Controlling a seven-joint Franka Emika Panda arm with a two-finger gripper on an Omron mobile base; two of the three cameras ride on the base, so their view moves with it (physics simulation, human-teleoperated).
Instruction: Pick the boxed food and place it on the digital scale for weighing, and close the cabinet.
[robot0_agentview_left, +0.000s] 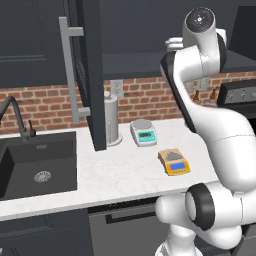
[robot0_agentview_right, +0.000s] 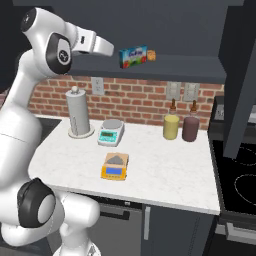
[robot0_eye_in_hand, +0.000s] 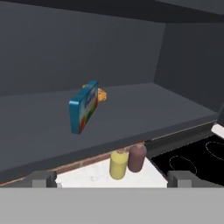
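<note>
Gripper (robot0_eye_in_hand: 112, 178) wide open, empty, short of box (robot0_eye_in_hand: 83, 107) upright on cabinet (robot0_eye_in_hand: 131, 109) shelf. Box likely light, stiff cardboard; pinch across thin faces.

The cabinet (robot0_agentview_left: 95, 75) door stands open above the counter (robot0_agentview_left: 125, 172), the digital scale (robot0_agentview_left: 174, 161) near the arm.

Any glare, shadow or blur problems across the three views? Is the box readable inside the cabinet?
Left base view: even, soft light, no glare on the counter. Right base view: the cabinet interior is dim, but the boxed food stands out clearly; its label is too small to read. Hand view: slightly soft and tilted, the boxed food seen edge-on on the dark shelf.
</note>
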